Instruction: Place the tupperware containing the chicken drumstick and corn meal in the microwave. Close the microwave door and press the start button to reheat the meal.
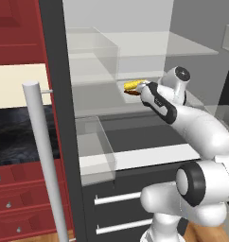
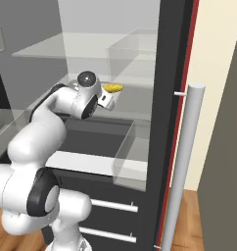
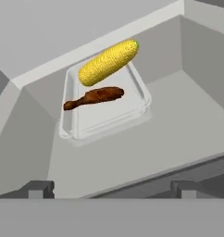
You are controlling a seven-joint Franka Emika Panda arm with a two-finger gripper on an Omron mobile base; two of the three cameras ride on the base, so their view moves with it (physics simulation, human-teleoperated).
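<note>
1. Left base view: the white arm reaches forward and up, and its end effector (image 1: 144,92) sits right at the bright yellow corn cob (image 1: 133,85), with a sliver of the dark reddish-brown chicken drumstick (image 1: 132,93) just below the cob. Both lie just ahead of the end effector, on a pale grey shelf (image 1: 192,46) level. Well to its left, nearer the camera, stands a tall flat black door panel (image 1: 64,142) with a long grey cylindrical bar handle (image 1: 43,156).

2. Right base view: same reach from the other side. The end effector (image 2: 109,99) points at the cob (image 2: 113,88), which lies just beyond it. The black panel (image 2: 169,122) and its grey bar (image 2: 185,166) stand well off to its right.

3. Hand view: the two dark fingertips (image 3: 37,189) stand wide apart with nothing between them. Ahead of them, not touching, rests the shallow translucent grey-white tupperware tray (image 3: 137,107) on the grey shelf floor (image 3: 178,129). Inside the tray the cob (image 3: 108,62) lies along the far rim, the drumstick (image 3: 96,97) beside it on the nearer side.
</note>
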